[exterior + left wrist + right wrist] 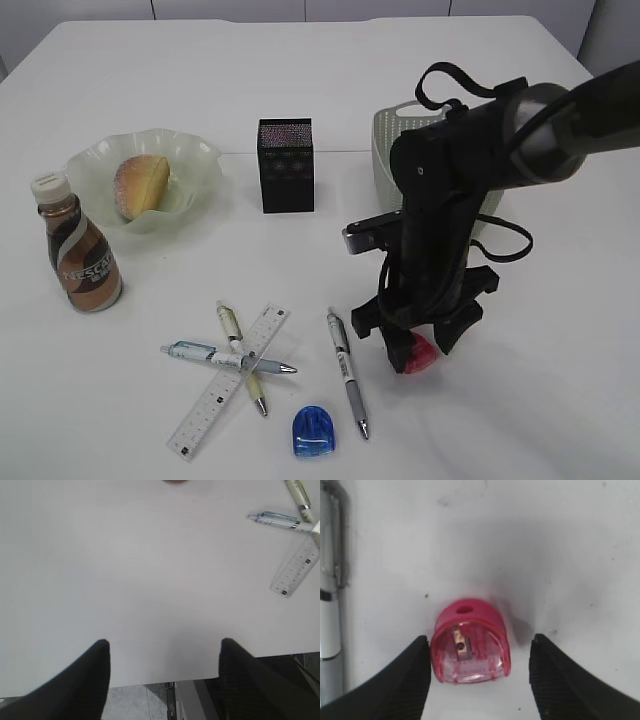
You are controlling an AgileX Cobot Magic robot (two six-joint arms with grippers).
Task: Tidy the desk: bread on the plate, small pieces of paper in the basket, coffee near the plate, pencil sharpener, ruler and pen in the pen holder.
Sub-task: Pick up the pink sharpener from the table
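**Right end effector straddles the red pencil sharpener, fingers apart**

The right end effector [479, 675] is down at the tabletop [300, 90] with its two black fingers [400, 680] spread wide on either side of a red pencil sharpener [470, 647]. The left finger is just beside the sharpener's edge; whether it touches cannot be told, and a clear gap shows on the right. The sharpener lies flat on the tabletop, not gripped. A silver pen [347, 372] lies just to its left.

The left end effector [164, 680] hangs open over the bare front edge of the tabletop, holding nothing.

The bread [141, 186] sits in the wavy green plate [200, 160] at the back left. The coffee bottle [78, 245] stands upright just in front of the plate. The black mesh pen holder [286, 166] stands at the middle back, and the green basket [385, 140] is to its right, partly hidden behind the right arm. Near the front, a ruler [228, 382] lies crossed with a blue-clear pen [225, 357] and a yellowish pen [241, 355]. A blue pencil sharpener [313, 431] lies at the front edge.
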